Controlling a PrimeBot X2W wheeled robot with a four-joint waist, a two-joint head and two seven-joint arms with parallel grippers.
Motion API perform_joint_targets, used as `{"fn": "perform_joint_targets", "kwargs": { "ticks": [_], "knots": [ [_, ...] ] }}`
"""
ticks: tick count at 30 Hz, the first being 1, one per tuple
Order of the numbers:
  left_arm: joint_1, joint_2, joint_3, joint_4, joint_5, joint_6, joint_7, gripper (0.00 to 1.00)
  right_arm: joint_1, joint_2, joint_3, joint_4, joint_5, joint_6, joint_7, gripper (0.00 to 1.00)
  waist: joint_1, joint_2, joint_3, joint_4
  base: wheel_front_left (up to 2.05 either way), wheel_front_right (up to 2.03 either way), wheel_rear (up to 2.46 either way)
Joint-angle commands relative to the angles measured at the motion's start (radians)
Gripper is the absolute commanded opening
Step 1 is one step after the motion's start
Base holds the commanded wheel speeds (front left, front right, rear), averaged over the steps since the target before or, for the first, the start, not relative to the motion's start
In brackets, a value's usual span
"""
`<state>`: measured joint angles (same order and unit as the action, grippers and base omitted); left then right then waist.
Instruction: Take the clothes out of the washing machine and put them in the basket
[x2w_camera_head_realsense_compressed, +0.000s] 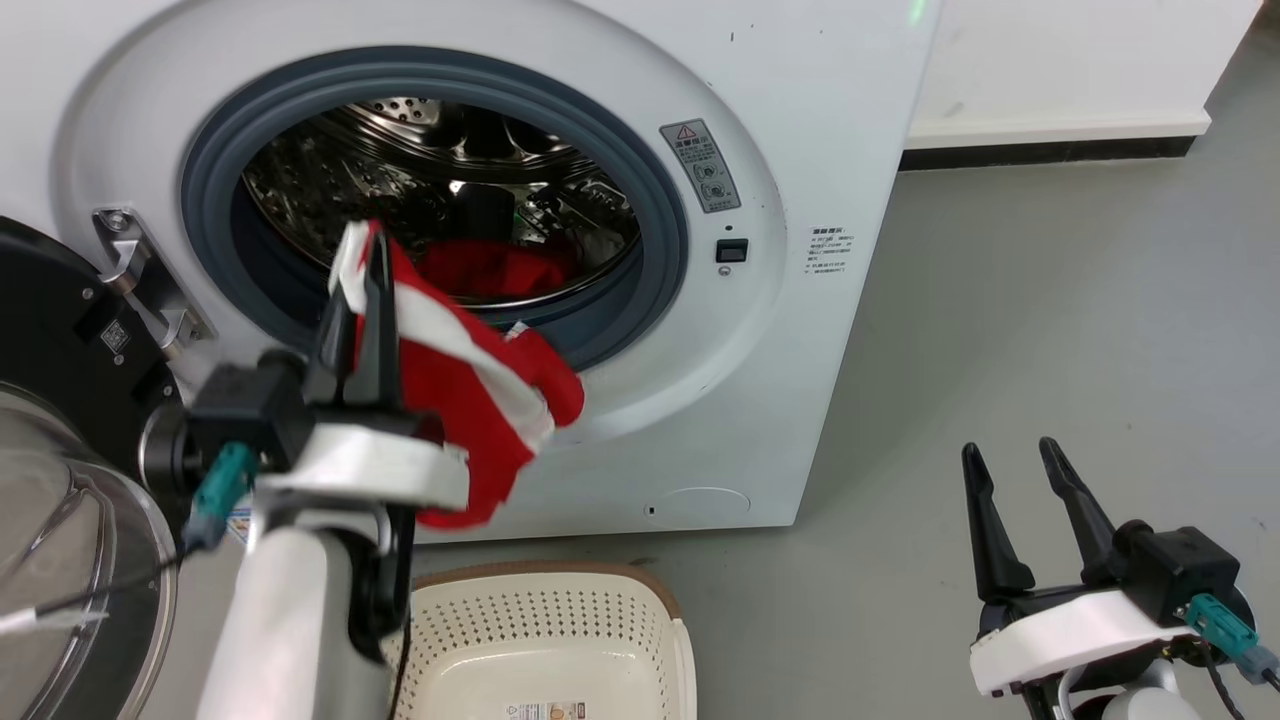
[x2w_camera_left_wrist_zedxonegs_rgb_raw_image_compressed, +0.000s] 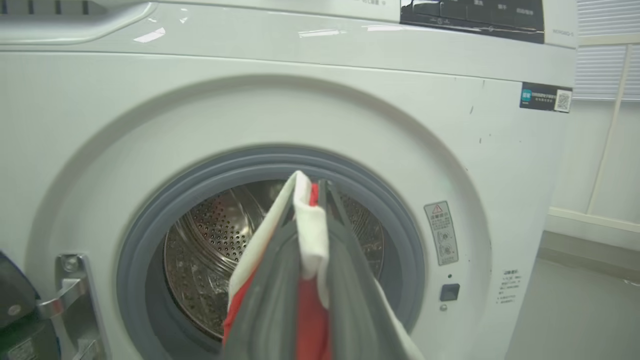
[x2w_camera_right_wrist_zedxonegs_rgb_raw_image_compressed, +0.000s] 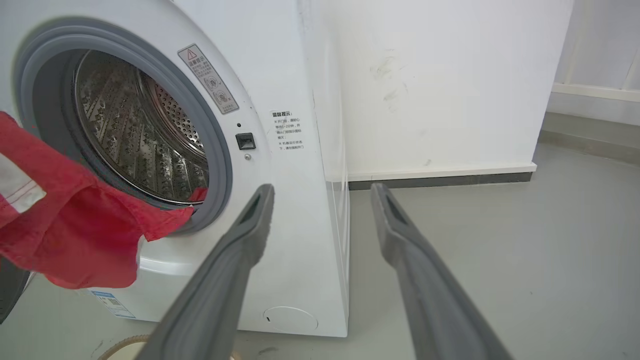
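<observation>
**Washing machine** (x2w_camera_head_realsense_compressed: 800, 150): its grey warning sticker (x2w_camera_head_realsense_compressed: 700, 165) bears a red triangle, and the print beneath is too small to read. The left pincer (x2w_camera_head_realsense_compressed: 362, 265) pinches a red-and-white garment (x2w_camera_head_realsense_compressed: 470, 400), which hangs before the drum (x2w_camera_head_realsense_compressed: 400, 170). A second red garment (x2w_camera_head_realsense_compressed: 490, 270) lies inside the drum. The basket (x2w_camera_head_realsense_compressed: 545, 572) stands on the floor (x2w_camera_head_realsense_compressed: 1050, 330) before the machine. The right pincer (x2w_camera_head_realsense_compressed: 1008, 452) is spread and well apart from the garments.

one washing machine (x2w_camera_head_realsense_compressed: 820, 150), one basket (x2w_camera_head_realsense_compressed: 545, 610), two red garments: the centre garment (x2w_camera_head_realsense_compressed: 470, 400) and the drum garment (x2w_camera_head_realsense_compressed: 495, 270).
</observation>
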<state>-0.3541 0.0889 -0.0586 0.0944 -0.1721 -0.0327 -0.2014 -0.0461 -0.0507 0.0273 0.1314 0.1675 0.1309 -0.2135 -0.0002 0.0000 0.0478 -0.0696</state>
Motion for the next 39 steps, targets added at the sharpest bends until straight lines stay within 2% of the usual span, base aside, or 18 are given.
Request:
{"fn": "perform_joint_targets", "kwargs": {
  "ticks": [1,5,7,12,19,23,27,39],
  "knots": [
    [0.031,-0.003,-0.005,-0.017,-0.003,0.005,0.009,0.00,0.013,0.001,0.000,-0.005,0.006,0.000,0.002,1.00,0.0002,0.0000,0.002,0.001,0.00,0.00,0.00],
    [0.153,-0.005,-0.020,-0.094,-0.004,0.024,0.064,0.00,0.016,0.001,0.003,-0.014,0.003,0.000,0.007,1.00,0.0002,0.0000,0.008,0.002,0.00,0.00,0.00],
    [0.273,-0.014,-0.029,-0.123,-0.014,0.049,0.091,0.00,0.016,0.001,0.000,-0.023,-0.001,0.000,0.011,1.00,0.0002,0.0000,0.022,0.005,0.00,0.00,0.00],
    [0.398,-0.024,-0.065,-0.091,-0.036,0.077,0.108,0.00,-0.004,0.001,0.001,-0.031,0.000,0.000,0.010,1.00,0.0002,0.0000,0.066,0.011,0.00,0.00,0.00],
    [0.487,-0.034,-0.106,0.018,-0.075,0.118,0.068,0.00,-0.035,0.001,0.003,-0.038,-0.001,0.000,0.005,1.00,0.0002,0.0000,0.134,0.020,0.00,0.00,0.00],
    [0.454,-0.036,-0.111,0.106,-0.105,0.126,0.026,0.00,-0.056,0.001,0.008,-0.045,-0.010,0.000,0.009,1.00,0.0002,0.0000,0.183,0.030,0.00,0.00,0.00],
    [0.389,-0.037,-0.106,0.226,-0.135,0.117,-0.009,0.00,-0.085,0.001,0.018,-0.056,-0.010,0.000,0.005,1.00,0.0002,0.0000,0.245,0.024,0.00,0.00,0.00],
    [0.039,-0.038,-0.051,0.671,-0.174,0.069,-0.064,0.00,-0.193,0.001,0.057,-0.068,-0.013,0.000,-0.008,1.00,0.0002,0.0000,0.488,-0.021,0.00,0.00,0.00]
  ]
}}
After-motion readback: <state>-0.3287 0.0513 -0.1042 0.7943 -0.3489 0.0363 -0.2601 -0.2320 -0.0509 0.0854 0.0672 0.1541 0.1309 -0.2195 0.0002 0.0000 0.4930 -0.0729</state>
